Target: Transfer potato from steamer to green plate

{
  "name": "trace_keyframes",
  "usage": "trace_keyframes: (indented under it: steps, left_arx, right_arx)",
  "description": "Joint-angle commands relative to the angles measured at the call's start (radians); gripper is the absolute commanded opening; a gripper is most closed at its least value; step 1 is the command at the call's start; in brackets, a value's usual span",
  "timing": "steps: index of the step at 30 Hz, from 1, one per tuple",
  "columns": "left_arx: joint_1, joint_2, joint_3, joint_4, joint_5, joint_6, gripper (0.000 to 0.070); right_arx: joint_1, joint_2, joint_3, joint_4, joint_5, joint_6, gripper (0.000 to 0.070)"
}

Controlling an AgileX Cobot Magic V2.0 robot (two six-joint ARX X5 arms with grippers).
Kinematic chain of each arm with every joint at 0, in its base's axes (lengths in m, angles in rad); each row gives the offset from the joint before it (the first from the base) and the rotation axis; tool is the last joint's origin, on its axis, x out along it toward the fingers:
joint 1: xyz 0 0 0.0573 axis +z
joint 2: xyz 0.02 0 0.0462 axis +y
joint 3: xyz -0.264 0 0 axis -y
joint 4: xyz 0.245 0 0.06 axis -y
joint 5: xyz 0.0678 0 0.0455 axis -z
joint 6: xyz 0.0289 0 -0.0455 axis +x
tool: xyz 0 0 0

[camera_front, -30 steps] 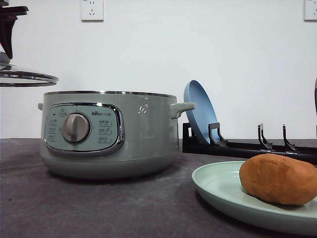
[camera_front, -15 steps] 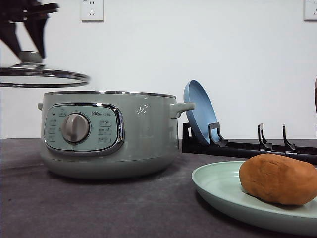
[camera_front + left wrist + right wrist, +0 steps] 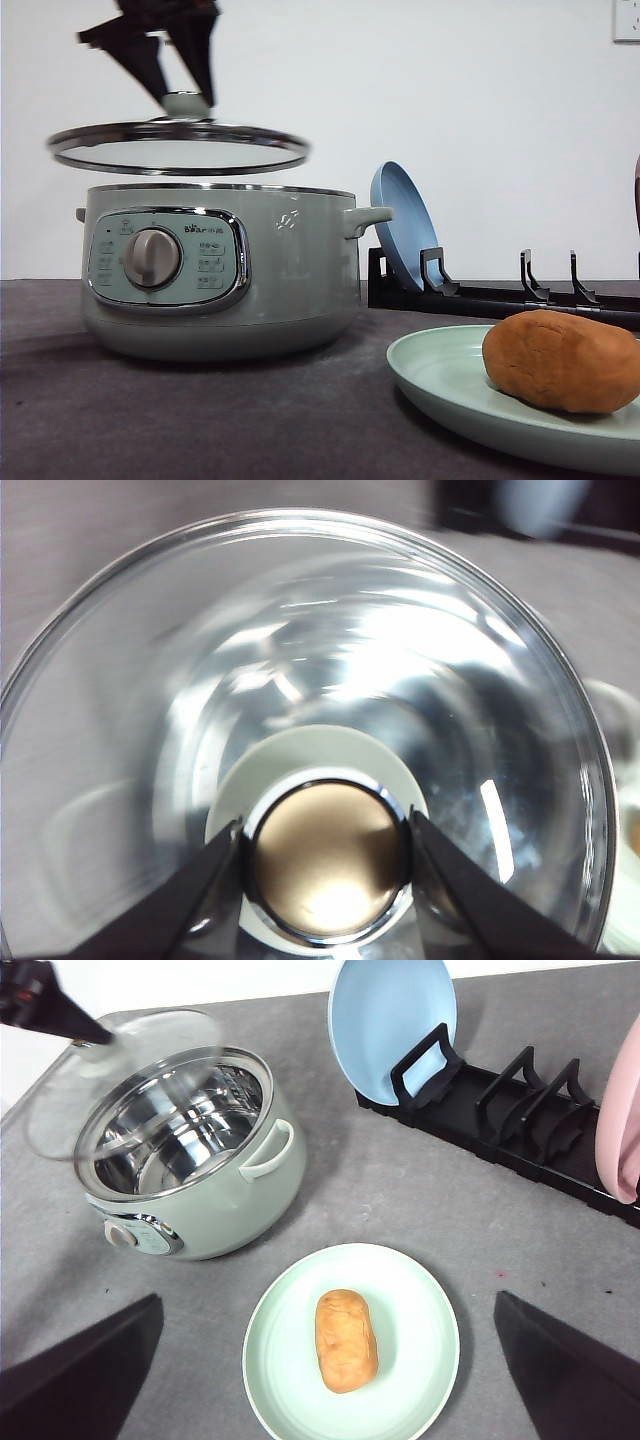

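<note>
The orange-brown potato (image 3: 560, 360) (image 3: 346, 1340) lies on the green plate (image 3: 440, 385) (image 3: 420, 1340), right of the steamer (image 3: 220, 270) (image 3: 205, 1215). The steamer's steel inside shows bare through the glass. My left gripper (image 3: 185, 100) (image 3: 328, 860) is shut on the knob of the glass lid (image 3: 178, 148) (image 3: 300, 660) (image 3: 120, 1070), holding it level a little above the steamer's rim. One of its fingers (image 3: 200, 900) presses on the knob's side. My right gripper (image 3: 327, 1298) hangs open high above the plate and potato, holding nothing.
A black dish rack (image 3: 500, 295) (image 3: 500, 1110) stands behind the plate with a blue plate (image 3: 405, 225) (image 3: 390, 1020) upright in it. A pink dish (image 3: 620, 1120) leans at the rack's far right end. Grey tabletop lies between the steamer and the green plate.
My left gripper has carried the lid rightward from the left edge of the front view to above the steamer. Potato, plate and steamer have not moved.
</note>
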Motion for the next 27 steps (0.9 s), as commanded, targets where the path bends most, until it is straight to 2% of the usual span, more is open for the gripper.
trace_keyframes:
  steps: [1, 7, 27]
  left_arx:
    - [-0.027, -0.002, 0.031, 0.023, -0.004, 0.001, 0.0]
    - [-0.083, 0.003, 0.026, 0.028, -0.033, 0.008, 0.0]
    - [-0.086, 0.143, 0.026, 0.028, -0.037, 0.012, 0.0]
  right_arx:
    - [0.005, 0.002, 0.016, 0.005, 0.014, 0.009, 0.07]
    - [0.005, 0.002, 0.016, 0.005, 0.017, 0.009, 0.07]
    - [0.005, 0.002, 0.016, 0.005, 0.02, 0.009, 0.07]
